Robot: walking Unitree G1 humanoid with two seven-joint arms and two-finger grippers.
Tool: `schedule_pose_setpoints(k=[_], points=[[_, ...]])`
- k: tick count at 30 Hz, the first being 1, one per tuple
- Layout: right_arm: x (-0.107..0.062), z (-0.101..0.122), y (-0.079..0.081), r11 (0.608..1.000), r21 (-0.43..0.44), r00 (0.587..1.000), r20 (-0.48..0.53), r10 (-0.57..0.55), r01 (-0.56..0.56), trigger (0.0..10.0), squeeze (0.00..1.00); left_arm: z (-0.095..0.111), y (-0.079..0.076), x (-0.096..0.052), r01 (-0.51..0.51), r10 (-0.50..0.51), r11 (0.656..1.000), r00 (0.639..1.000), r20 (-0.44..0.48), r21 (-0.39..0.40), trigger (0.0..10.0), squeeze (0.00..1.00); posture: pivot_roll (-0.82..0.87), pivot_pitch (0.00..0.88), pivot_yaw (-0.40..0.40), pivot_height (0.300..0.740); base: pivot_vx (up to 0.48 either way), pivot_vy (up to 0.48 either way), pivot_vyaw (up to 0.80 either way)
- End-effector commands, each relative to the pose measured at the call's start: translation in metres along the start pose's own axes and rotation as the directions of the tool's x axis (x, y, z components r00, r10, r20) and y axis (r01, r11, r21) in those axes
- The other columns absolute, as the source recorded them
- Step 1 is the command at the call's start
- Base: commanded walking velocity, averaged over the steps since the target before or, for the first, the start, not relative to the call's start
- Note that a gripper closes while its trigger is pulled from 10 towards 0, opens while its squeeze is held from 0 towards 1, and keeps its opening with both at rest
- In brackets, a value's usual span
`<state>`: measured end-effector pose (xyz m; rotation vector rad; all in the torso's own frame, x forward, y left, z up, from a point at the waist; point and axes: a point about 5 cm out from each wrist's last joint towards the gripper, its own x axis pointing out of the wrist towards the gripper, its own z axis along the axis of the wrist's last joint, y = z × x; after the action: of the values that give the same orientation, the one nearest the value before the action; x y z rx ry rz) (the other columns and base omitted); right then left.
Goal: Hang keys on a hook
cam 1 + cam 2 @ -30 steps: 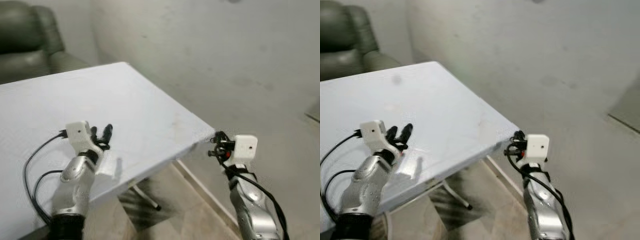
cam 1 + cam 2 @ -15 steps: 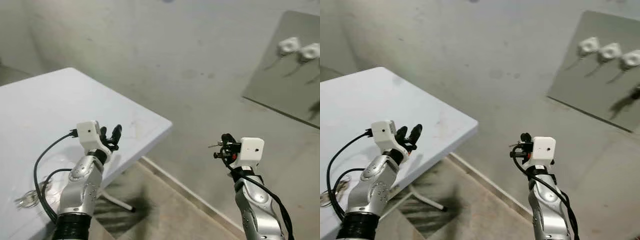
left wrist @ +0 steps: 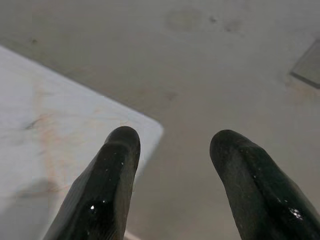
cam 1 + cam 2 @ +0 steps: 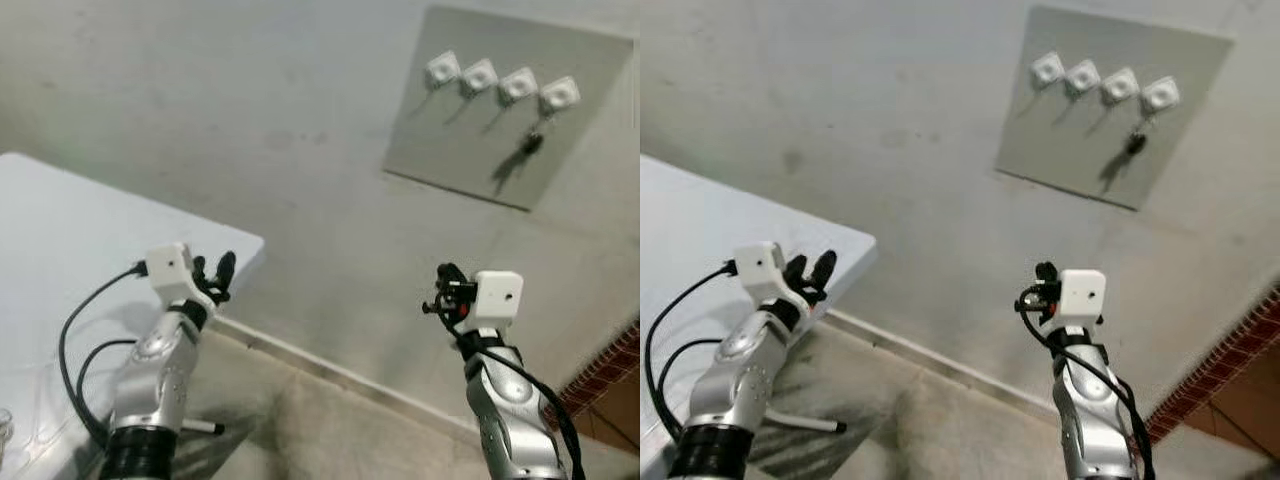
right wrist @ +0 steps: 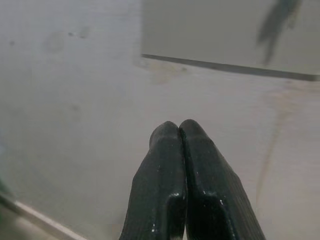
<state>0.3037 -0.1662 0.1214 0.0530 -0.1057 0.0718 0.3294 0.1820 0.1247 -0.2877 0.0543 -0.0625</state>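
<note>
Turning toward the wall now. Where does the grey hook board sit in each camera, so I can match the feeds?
Left eye view: grey rectangular wall board with four white hooks, upper right.
Right eye view: board at upper centre-right.
Left wrist view: its corner at the picture's edge.
Right wrist view: its lower part beyond the fingertips.
Shared landmark: dark bunch of keys under the rightmost hook, probably the blurred streak in the right wrist view.
</note>
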Motion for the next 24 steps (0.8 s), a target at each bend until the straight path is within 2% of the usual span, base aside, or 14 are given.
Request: schedule_pose_setpoints(k=[1,22,24], points=[[-0.0015,0.0023,-0.0076,1.0,-0.009,1.0,0.005,-0.022,0.022,10.0,0.0,-0.002,-0.0099,0.0024,0.032,-0.032,1.0,0.999,-0.009,-0.002,10.0,0.0,0.03,0.0,-0.042,0.74,0.0,0.0,-0.76],[0.0006,0.0027,-0.0077,1.0,-0.016,1.0,0.003,-0.024,0.024,10.0,0.0,-0.0011,-0.0113,0.005,0.035,-0.035,0.999,0.999,-0.005,0.0,10.0,0.0,0.04,0.0,-0.046,0.74,0.0,0.0,-0.75],[0.0005,0.0031,-0.0077,1.0,-0.013,1.0,0.009,-0.026,0.026,10.0,0.0,-0.0012,-0.0118,0.0049,0.036,-0.036,0.999,0.999,-0.004,0.0,10.0,0.0,0.04,0.0,-0.046,0.74,0.0,0.0,0.0]])
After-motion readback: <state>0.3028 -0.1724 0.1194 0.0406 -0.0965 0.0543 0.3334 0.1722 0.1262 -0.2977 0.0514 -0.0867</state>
